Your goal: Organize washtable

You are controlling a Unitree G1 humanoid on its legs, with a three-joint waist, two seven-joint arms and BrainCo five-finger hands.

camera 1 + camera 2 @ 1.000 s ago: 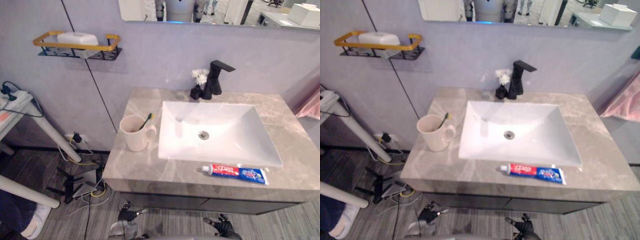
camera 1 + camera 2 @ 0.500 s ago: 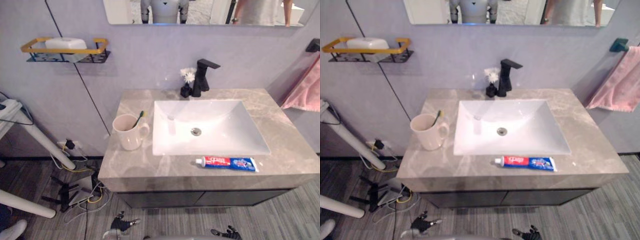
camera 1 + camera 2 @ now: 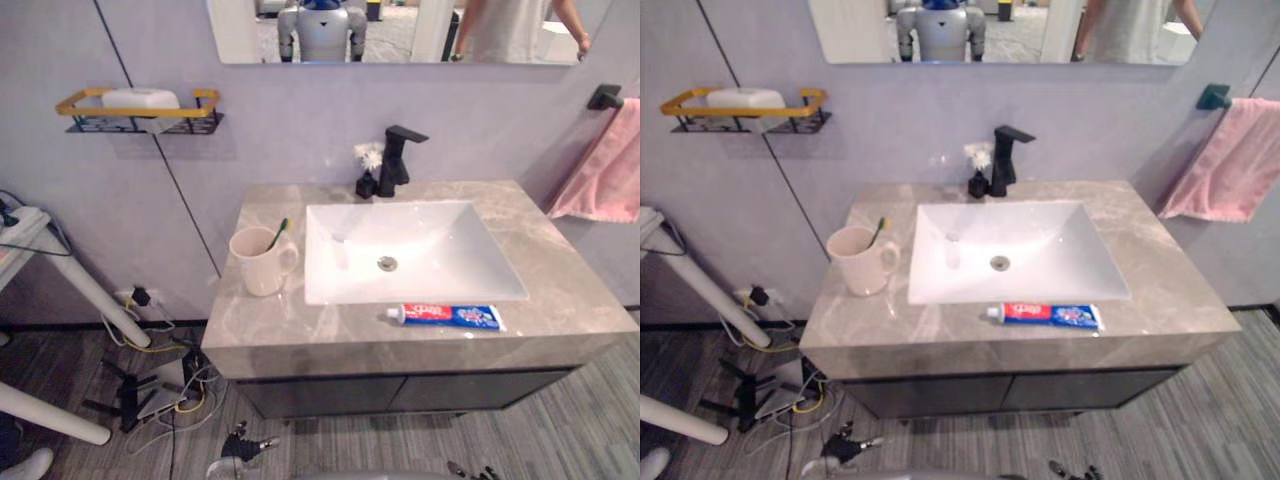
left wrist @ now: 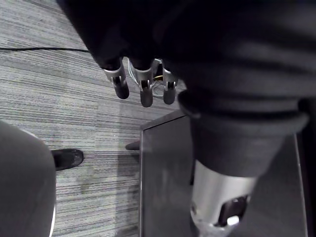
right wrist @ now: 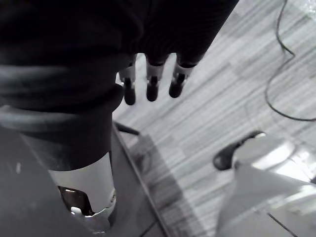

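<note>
1. You have one red, white and blue toothpaste tube [image 3: 447,316] lying flat on the grey marble-look washtable top [image 3: 560,290], between its front edge and the white rectangular basin [image 3: 420,240].
2. One cream ceramic mug [image 3: 258,262] stands left of the basin and holds one green-handled toothbrush [image 3: 277,235].
3. Your left hand [image 4: 143,94] and right hand [image 5: 150,86] hang below the top, fingers straight, grasping nothing.
</note>
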